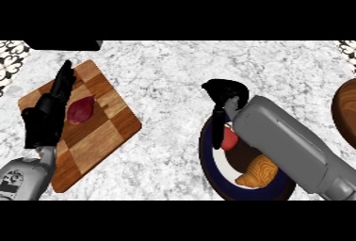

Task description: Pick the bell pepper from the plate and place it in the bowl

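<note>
Right hand (224, 93) sits over the far rim of the dark blue plate (208, 162), fingers curled downward, wrist and grey forearm running back toward the lower right and covering much of the plate. Cannot tell whether the curled fingers actually hold anything; nothing shows inside them. The bell pepper (228, 138), red, lies on the plate just below the right hand, on the near side of it, half hidden against the left edge of the forearm; contact between hand and pepper cannot be made out. Further back along the forearm, on the same plate, sits a tan, ridged pastry-like item (257, 172), touching or tucked under the forearm's edge. Bowl (345, 113), brown wood, is well off to the right of the right hand, cut by the view's right edge, apart from the plate. Left hand (47, 115) is at the view's left, fingers straight and pointing away, resting open over the left edge of a checkered wooden cutting board (104, 127). A dark red, pointed vegetable (81, 110) lies on the board just right of the left hand, beside its fingers, not gripped. Marble counter (173, 75) under everything.
</note>
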Motion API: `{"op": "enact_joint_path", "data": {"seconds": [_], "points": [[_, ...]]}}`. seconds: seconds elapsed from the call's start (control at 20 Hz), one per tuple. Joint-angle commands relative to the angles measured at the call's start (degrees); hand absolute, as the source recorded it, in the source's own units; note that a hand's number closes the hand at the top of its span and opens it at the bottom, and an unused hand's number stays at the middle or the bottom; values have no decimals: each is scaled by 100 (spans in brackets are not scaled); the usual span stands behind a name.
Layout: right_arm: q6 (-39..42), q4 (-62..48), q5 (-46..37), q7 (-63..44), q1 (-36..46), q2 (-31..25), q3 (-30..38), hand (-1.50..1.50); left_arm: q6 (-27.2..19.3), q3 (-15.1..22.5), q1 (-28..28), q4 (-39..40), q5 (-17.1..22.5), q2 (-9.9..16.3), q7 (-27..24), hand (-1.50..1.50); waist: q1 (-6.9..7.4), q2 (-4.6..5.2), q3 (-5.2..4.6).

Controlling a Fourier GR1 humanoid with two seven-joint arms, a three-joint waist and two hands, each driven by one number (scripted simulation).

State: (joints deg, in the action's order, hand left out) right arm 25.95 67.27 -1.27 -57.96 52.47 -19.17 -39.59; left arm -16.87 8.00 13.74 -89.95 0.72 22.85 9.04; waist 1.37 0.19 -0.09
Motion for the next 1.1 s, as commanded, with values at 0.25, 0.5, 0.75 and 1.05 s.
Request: {"op": "enact_joint_path", "data": {"seconds": [0.25,0.5,0.75,1.05], "points": [[512,-1158,-11,-1201,239,762,-485,-150,59,-76,-27,-115,-46,4,117,0,-28,-24,3],[659,-1072,-131,-864,-49,388,-438,-150,64,-204,20,72,-66,-114,64,0,-149,-29,6],[356,-1753,-652,-256,-187,644,-421,-150,114,-158,-205,34,-186,-256,-164,0,-101,-6,7],[544,-1999,-1059,-57,-366,871,-235,-150,374,-408,-141,-281,-119,-130,275,0,-96,-15,9]]}}
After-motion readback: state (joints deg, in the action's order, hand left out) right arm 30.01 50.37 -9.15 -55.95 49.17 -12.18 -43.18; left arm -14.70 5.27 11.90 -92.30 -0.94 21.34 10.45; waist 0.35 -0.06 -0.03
